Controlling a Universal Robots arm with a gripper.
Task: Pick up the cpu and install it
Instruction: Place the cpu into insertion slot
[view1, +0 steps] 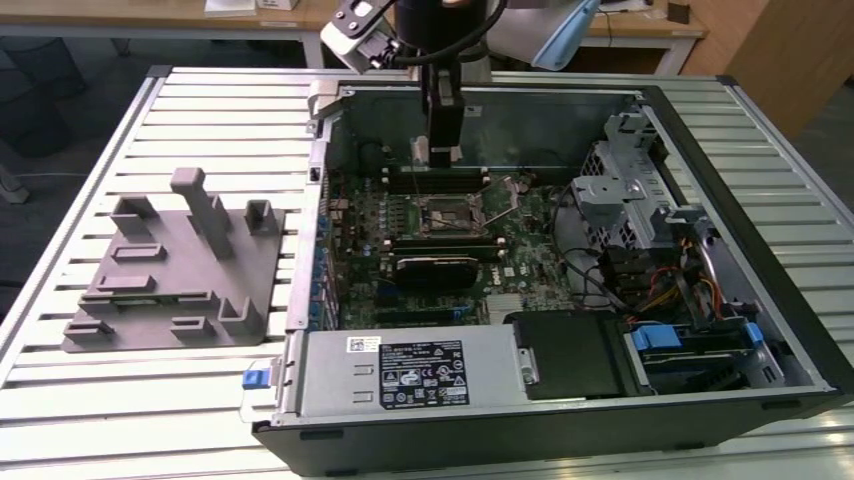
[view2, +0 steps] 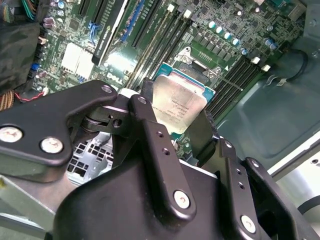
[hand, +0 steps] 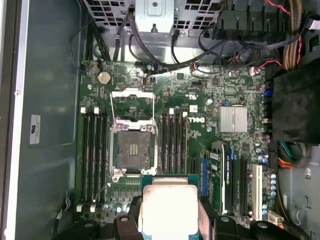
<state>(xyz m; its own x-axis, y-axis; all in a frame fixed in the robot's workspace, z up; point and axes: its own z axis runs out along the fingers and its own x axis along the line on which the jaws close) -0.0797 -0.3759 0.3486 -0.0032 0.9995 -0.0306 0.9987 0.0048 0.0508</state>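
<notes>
Second wrist view: your black two-finger gripper (view2: 176, 117) clamps small flat square silver-topped cpu (view2: 180, 100), chip pinched by opposite edges between black fingers (view2: 155, 125). First wrist view: you see cpu (hand: 169, 207) held clear of dark square socket (hand: 132, 150). Exterior view: gripper (view1: 441, 152) upper centre of frame, inside grey computer case (view1: 561, 120).

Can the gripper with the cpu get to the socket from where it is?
Probably yes: the gripper, holding the cpu, hangs above the board; the socket lies open, nothing over it.
</notes>
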